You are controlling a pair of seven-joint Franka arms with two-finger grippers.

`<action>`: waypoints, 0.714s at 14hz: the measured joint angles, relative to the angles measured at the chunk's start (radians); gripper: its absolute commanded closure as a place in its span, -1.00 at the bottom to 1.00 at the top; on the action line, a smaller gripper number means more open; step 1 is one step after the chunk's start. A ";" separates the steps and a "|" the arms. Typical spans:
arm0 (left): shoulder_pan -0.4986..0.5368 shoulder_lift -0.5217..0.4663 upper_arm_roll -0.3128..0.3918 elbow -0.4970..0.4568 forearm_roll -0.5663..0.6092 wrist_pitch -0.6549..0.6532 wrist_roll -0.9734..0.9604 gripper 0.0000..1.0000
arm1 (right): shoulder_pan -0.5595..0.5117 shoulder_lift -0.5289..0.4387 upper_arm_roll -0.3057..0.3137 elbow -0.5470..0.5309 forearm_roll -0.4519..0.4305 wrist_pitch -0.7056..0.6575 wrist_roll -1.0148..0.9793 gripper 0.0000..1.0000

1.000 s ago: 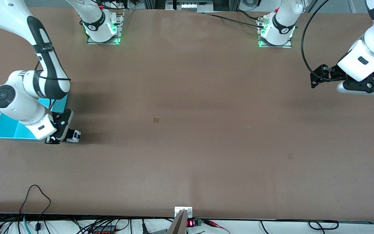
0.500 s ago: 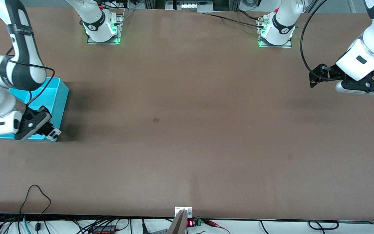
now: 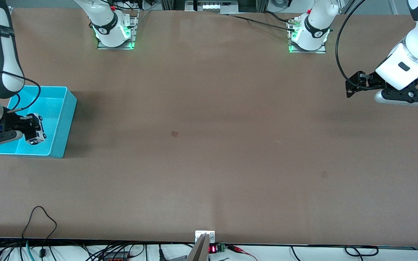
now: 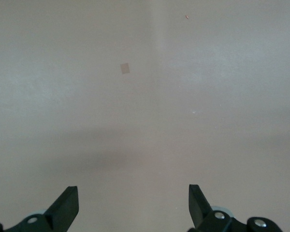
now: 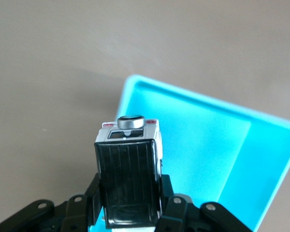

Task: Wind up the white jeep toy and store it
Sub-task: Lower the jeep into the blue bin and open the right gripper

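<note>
- The white jeep toy [image 3: 36, 129] is hanging clamped in the right claw [image 3: 30, 129], over the cyan bin [image 3: 62, 119] rather than resting in it, presumably so that it can be let go inside.
- The toy is sitting between the claw's fingers, black roof panel toward the wrist camera; how high above the bin's floor is hard to judge.
- The left claw [image 4: 134, 205] is waiting wide and empty over bare surface [image 3: 209, 145], well apart from the bin.
</note>
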 measured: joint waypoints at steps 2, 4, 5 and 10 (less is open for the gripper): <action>0.000 0.000 0.000 0.000 0.000 0.000 0.000 -1.00 | -0.050 0.015 -0.004 -0.044 0.000 0.046 0.026 1.00; 0.000 0.000 -0.001 0.000 0.000 0.000 0.000 -1.00 | -0.093 0.041 -0.007 -0.100 0.000 0.135 0.033 1.00; 0.000 0.000 -0.001 0.000 0.000 0.000 0.000 -1.00 | -0.110 0.055 -0.008 -0.130 0.000 0.183 0.035 1.00; 0.000 0.000 -0.001 0.000 0.000 -0.002 0.000 -1.00 | -0.144 0.096 -0.008 -0.241 0.000 0.313 0.051 1.00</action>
